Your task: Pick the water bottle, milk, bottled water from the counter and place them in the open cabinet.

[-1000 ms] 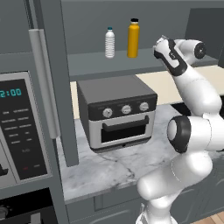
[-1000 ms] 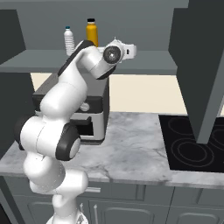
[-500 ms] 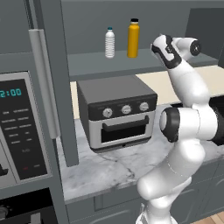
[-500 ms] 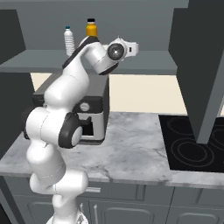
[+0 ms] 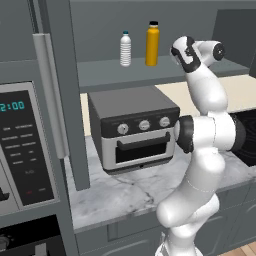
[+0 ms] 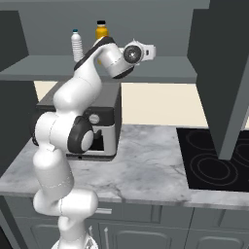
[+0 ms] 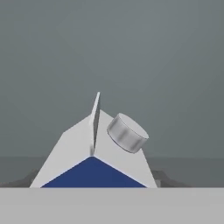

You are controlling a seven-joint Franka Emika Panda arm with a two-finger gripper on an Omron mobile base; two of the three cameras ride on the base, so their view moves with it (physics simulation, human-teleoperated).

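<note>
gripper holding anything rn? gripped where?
Yes, the milk. The hand view looks down on its gabled top and grey cap, with a dark fingertip at each lower side of it, so the gripper appears to clamp the carton's body below the gable.

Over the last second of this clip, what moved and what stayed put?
The arm reached forward, moving the gripper deeper into the open cabinet with the milk between its fingers. The bottled water, water bottle and toaster oven have not moved.
</note>
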